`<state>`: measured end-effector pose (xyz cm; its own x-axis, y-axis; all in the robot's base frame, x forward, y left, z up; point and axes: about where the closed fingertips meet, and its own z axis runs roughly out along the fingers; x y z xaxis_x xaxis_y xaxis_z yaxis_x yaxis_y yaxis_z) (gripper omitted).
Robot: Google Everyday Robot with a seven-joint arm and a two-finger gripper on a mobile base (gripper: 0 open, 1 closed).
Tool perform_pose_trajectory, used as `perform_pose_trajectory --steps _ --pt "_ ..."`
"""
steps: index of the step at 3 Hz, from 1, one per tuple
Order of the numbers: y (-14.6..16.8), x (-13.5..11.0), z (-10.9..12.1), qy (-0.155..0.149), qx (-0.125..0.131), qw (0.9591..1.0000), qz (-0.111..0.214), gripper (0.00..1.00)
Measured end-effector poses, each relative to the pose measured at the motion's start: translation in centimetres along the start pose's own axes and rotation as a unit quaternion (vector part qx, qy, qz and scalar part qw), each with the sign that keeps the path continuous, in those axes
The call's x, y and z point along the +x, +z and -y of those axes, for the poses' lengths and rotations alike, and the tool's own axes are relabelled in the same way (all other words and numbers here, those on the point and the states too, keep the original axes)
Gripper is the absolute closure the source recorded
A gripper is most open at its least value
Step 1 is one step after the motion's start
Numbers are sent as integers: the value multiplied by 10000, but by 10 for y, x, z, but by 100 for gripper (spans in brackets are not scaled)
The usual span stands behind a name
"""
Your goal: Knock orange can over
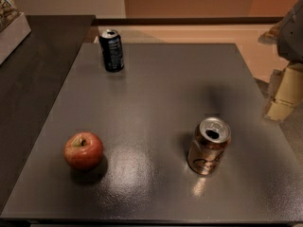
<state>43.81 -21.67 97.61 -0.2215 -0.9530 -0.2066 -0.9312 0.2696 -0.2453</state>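
The orange can (209, 146) stands upright on the grey table (156, 89), front right of centre. Its body is coppery with dark curly markings, and its silver top is open. My gripper (284, 94) shows as a cream and grey shape at the right edge of the camera view. It is beyond the table's right side, up and to the right of the can and well apart from it.
A dark blue can (111, 50) stands upright near the table's far left corner. A red apple (84, 150) sits front left. A darker counter (33, 74) with a white box (12, 30) adjoins the table on the left.
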Motion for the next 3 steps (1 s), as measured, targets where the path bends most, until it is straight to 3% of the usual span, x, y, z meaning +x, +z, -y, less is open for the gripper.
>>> perform_pose_trajectory --steps 1,2,3 --pt "0 0 0 0 1 10000 0 0" --pt "1 -3 -7 -7 -71 9997 242 0" --pt "5 -11 -26 -6 -253 9971 711 0"
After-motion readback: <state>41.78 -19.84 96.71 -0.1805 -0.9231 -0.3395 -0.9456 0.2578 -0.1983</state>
